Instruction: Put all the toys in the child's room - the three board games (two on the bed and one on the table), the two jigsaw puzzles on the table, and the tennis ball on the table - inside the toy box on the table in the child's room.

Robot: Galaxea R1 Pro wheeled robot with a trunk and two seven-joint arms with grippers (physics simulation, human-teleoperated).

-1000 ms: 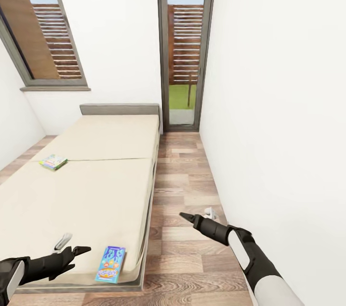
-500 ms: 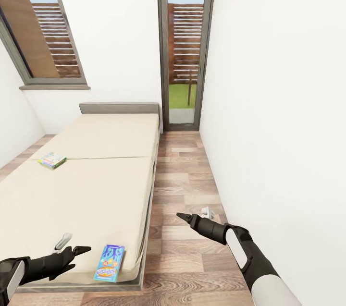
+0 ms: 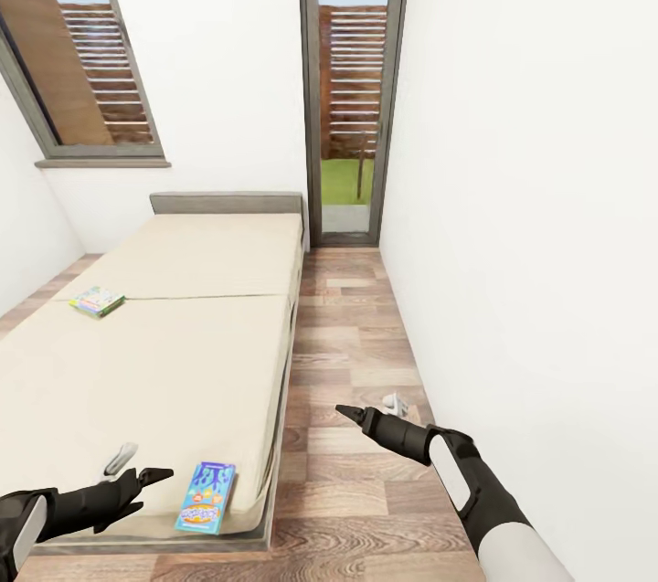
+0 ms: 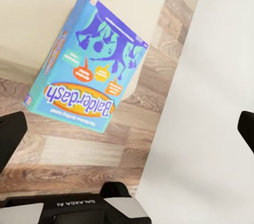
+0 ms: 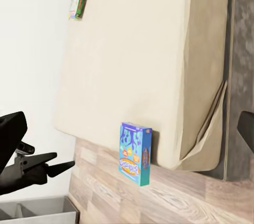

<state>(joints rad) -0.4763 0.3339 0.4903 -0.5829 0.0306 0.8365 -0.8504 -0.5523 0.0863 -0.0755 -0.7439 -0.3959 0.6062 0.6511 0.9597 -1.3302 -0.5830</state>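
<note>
At the far left of the head view, the left gripper (image 3: 137, 477) hovered low over the near end of the bed (image 3: 183, 363), its fingers (image 3: 153, 474) spread apart and empty; the left wrist view confirmed the gap, with a dark fingertip at each edge of the picture. Further up the beige mattress, near the bed's left edge, lay the green board game (image 3: 97, 301), flat and well apart from both arms. Just to the right of the left gripper sat the blue board game (image 3: 206, 497), a flat box printed "Balderdash", resting on the mattress's near right corner close to the edge. In the left wrist view that blue box (image 4: 87, 85) sat between the spread fingers but further along, not yet enclosed.

Right of the bed ran the wood-plank floor (image 3: 352, 335), with a tall grey-framed window (image 3: 352, 79) at its far end. The right gripper (image 3: 352, 416) hung over that floor, beside the bed, with nothing between its fingers; its wrist view showed dark tips at both edges, so the fingers stood apart.

The step in hand looked like the approach to the first of the two games on the bed. The next move likely called for bringing the left gripper sideways over the blue box, lowering it so the fingers straddled the narrow width, then closing. Being near the corner, the box could slide off if nudged.
</note>
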